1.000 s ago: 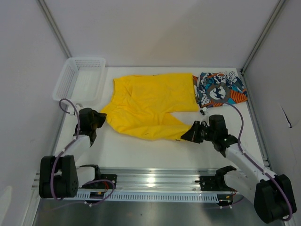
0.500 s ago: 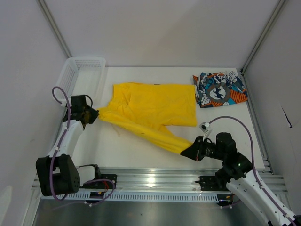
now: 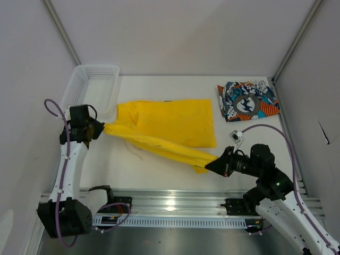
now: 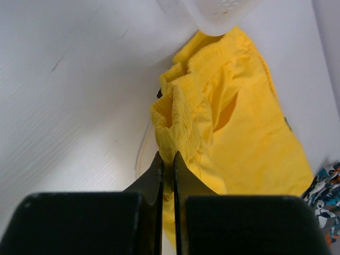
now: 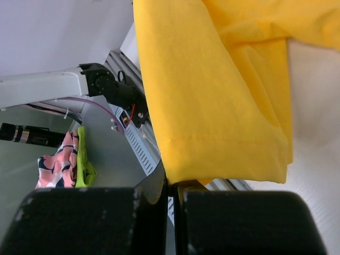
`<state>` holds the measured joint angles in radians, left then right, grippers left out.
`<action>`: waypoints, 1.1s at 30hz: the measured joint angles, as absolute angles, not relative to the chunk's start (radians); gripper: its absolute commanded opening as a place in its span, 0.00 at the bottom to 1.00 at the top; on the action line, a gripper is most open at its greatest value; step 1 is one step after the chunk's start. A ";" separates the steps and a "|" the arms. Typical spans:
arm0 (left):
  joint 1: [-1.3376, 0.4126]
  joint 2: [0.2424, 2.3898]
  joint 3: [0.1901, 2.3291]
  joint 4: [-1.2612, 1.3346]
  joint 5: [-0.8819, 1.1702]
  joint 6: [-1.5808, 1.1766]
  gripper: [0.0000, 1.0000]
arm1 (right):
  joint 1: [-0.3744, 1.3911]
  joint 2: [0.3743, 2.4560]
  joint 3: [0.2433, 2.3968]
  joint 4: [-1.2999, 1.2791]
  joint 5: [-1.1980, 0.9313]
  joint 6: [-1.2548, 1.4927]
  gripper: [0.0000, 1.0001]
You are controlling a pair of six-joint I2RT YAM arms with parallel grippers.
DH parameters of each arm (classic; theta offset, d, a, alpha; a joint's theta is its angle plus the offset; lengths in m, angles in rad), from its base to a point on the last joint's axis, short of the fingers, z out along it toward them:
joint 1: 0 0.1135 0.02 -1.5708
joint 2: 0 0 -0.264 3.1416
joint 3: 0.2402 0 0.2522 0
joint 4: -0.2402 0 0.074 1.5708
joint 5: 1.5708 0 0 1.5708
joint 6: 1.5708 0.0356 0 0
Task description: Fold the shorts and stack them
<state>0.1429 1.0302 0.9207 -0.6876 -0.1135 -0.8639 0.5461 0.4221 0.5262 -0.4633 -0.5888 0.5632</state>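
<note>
Yellow shorts (image 3: pixel 170 125), seemingly taut, between left fingers (image 4: pixel 151 178) and right fingers (image 5: pixel 154 186).

Bright plain yellow shorts (image 3: pixel 170 125) at mid-bench, doubled over. The near edge is stretched taut from 9 o'clock to 5 o'clock, pinched at its ends by the left hand (image 3: pixel 101 129) and right hand (image 3: pixel 211 165); the rest lies draped on the bench. Smaller printed shorts (image 3: pixel 247 101), blue/orange/black/white, lie folded at 1 o'clock, apart.
</note>
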 measured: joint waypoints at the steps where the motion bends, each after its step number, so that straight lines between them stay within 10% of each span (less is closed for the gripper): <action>1: 0.145 1.028 0.942 -0.701 -0.114 -0.864 0.00 | 0.547 0.424 0.543 -0.463 -0.589 0.559 0.00; 33: 0.244 1.379 1.193 -0.669 0.013 -1.005 0.00 | 0.227 1.236 0.947 -0.294 -0.644 0.506 0.00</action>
<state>0.2436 1.3788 1.1934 -0.6689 0.0128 -1.0050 0.2268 1.2362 0.9474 -0.2943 -0.6441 0.5056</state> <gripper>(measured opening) 0.027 0.010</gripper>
